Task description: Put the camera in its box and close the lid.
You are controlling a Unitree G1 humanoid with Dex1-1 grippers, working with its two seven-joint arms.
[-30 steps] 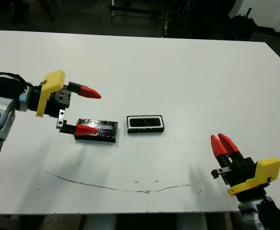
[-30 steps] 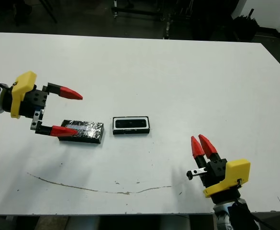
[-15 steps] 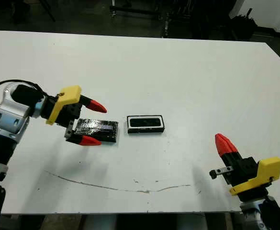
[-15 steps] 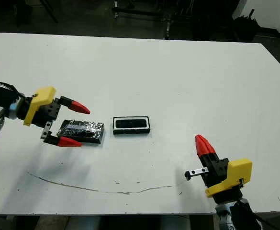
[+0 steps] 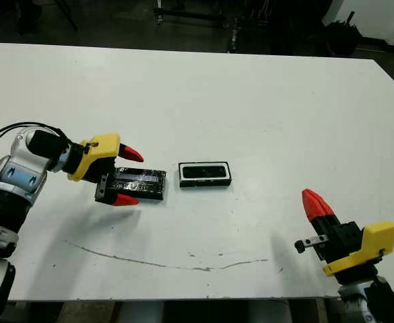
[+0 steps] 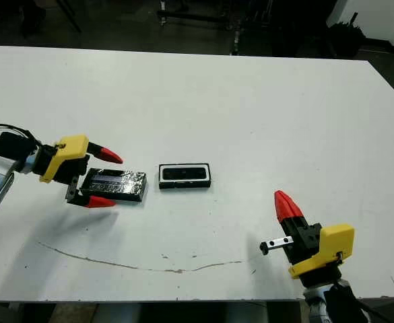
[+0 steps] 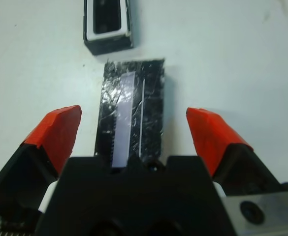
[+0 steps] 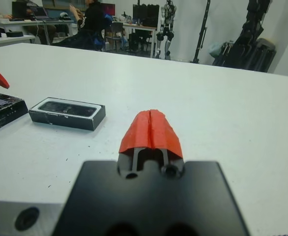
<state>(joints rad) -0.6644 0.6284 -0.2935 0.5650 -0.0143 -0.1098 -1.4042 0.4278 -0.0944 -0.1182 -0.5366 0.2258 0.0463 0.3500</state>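
Observation:
The lid, a flat black slab with a shiny crinkled top, lies on the white table left of centre. My left gripper is open and low over the lid's left end, one red fingertip on each long side, apart from it. Just right of the lid sits the box, a black-walled tray with a white lining. A dark glossy bar fills its inside and looks like the camera. My right gripper is shut on nothing, near the table's front right, well away from the box.
A thin dark scuff line runs across the table near its front edge. Beyond the far edge the right wrist view shows a seated person, desks and stands.
My left gripper has come down and in over the lid's left end. My right gripper's fingers, slightly apart a second ago, have shut. Lid and box have not moved.

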